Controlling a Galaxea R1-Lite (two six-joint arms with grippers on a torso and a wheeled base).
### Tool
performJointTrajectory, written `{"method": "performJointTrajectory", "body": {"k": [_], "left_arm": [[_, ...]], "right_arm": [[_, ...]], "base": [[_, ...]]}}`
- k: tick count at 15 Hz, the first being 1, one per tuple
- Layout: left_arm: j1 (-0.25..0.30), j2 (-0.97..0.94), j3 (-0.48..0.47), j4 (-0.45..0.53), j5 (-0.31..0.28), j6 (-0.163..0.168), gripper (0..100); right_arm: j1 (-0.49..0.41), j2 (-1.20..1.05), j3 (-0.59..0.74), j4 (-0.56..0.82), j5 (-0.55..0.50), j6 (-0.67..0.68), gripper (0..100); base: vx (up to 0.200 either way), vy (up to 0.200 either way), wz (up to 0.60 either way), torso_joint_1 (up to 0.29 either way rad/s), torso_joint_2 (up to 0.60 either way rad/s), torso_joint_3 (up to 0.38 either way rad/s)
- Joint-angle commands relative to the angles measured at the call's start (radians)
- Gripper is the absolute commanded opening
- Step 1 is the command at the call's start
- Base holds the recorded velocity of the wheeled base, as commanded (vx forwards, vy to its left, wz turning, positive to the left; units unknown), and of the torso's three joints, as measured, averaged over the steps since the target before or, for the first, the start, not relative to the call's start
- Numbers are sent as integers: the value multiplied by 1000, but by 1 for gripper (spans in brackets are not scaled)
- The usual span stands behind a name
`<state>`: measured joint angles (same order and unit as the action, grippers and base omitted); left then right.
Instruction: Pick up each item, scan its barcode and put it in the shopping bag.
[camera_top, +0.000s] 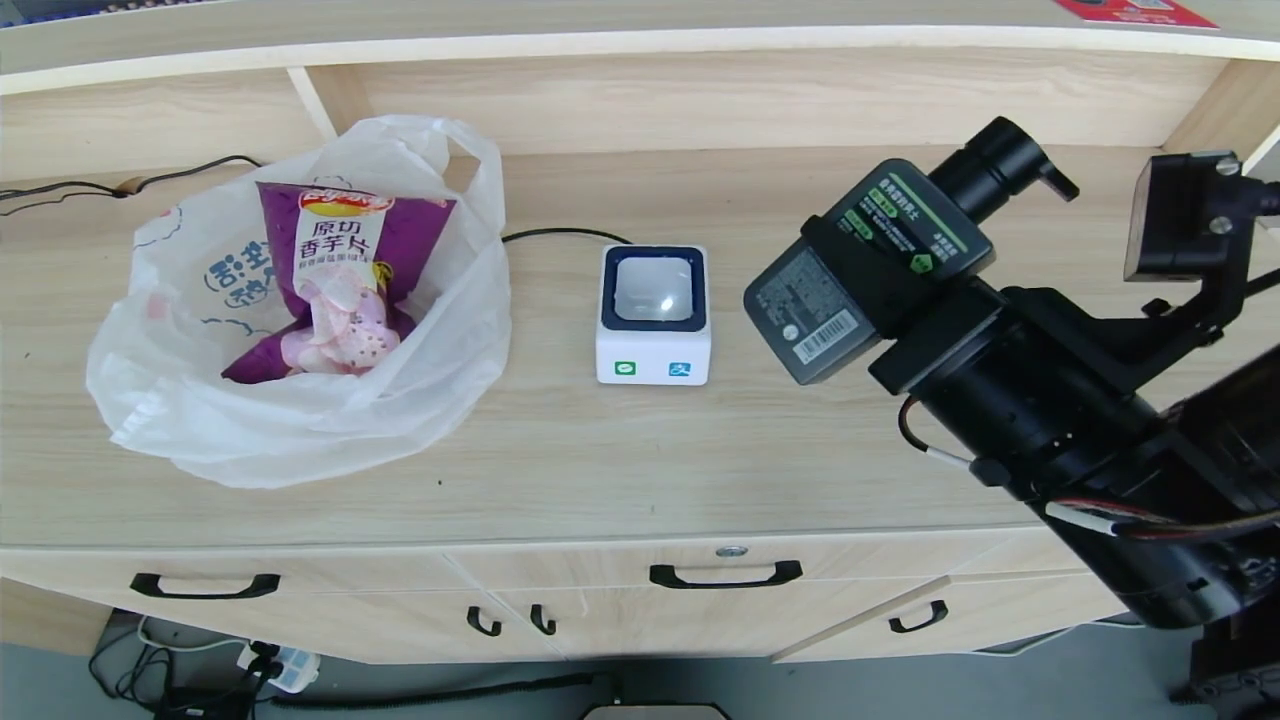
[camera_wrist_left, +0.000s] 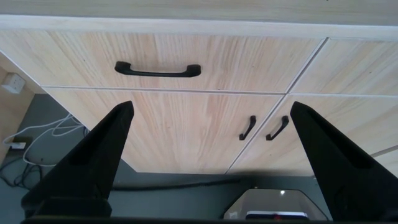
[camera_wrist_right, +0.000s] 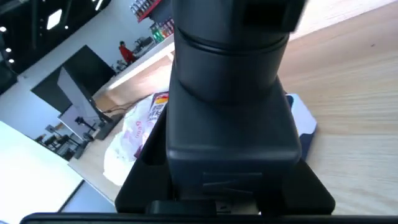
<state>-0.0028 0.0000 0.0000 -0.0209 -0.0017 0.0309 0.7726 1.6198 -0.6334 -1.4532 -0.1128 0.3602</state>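
Bottle (camera_top: 815, 315): hanging tilted just right of scanner (camera_top: 655, 315), above desk (camera_top: 600, 450), clamped around its middle by right gripper (camera_top: 905, 300). Seeming rigid, smooth, possibly slippery, so needing firm mid-body holding. Left gripper (camera_wrist_left: 211, 162) gaping open, facing drawers (camera_wrist_left: 186, 112).

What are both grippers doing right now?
Left gripper: open, holding nothing.
Right gripper: closed on the black bottle.

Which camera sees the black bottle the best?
The head view: the whole black bottle is there, barcode label showing, held in the right gripper. The right wrist view sees its dark side up close. The left wrist view faces the drawers.
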Motion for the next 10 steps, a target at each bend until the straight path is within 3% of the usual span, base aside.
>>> {"method": "performJointTrajectory", "body": {"k": [1, 6, 10], "left_arm": [[0, 0, 0, -1, 0, 0, 100], [0, 0, 0, -1, 0, 0, 100], [0, 0, 0, -1, 0, 0, 100]], "right_arm": [[65, -18, 0, 1, -21, 71, 0], [244, -95, -14, 7, -28, 169, 0], [290, -141, 3, 8, -28, 172, 0]], "base": [[0, 0, 0, 0, 0, 0], [0, 0, 0, 0, 0, 0], [0, 0, 0, 0, 0, 0]]}}
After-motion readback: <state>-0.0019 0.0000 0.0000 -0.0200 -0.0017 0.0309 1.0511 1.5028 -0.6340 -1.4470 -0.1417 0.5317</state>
